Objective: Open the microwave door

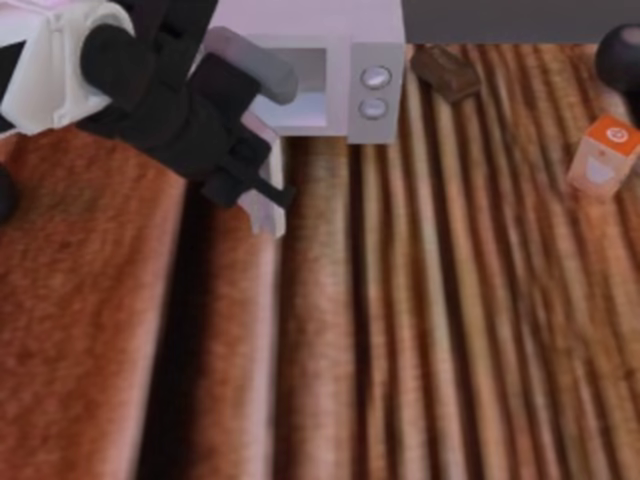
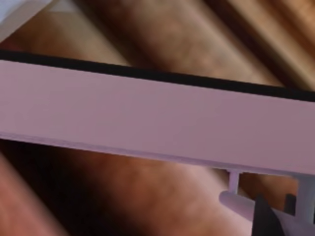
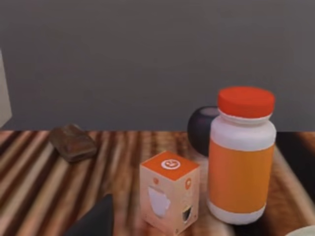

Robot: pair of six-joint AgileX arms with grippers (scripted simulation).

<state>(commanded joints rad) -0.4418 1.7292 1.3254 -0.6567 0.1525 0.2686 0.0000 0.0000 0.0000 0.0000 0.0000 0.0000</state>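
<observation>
The wooden table (image 1: 450, 300) carries the microwave (image 1: 330, 60) at its far edge, left of centre; the microwave door (image 1: 262, 205) stands swung out toward the camera, the left gripper (image 1: 262, 180) clenched on the door handle (image 2: 241, 202) at its outer edge

One microwave (image 1: 330, 70) sits just beyond my left gripper (image 1: 268, 195), with one door (image 1: 262, 205) swung out at that gripper and two round knobs (image 1: 375, 92) on the front panel, off to my left gripper's right. One brown block (image 1: 447, 72) lies farther right of them. Before my right wrist camera I count one orange-and-white box (image 3: 170, 196), one orange bottle with a red cap (image 3: 241, 157), and one dark round object (image 3: 201, 129) behind that bottle.
</observation>
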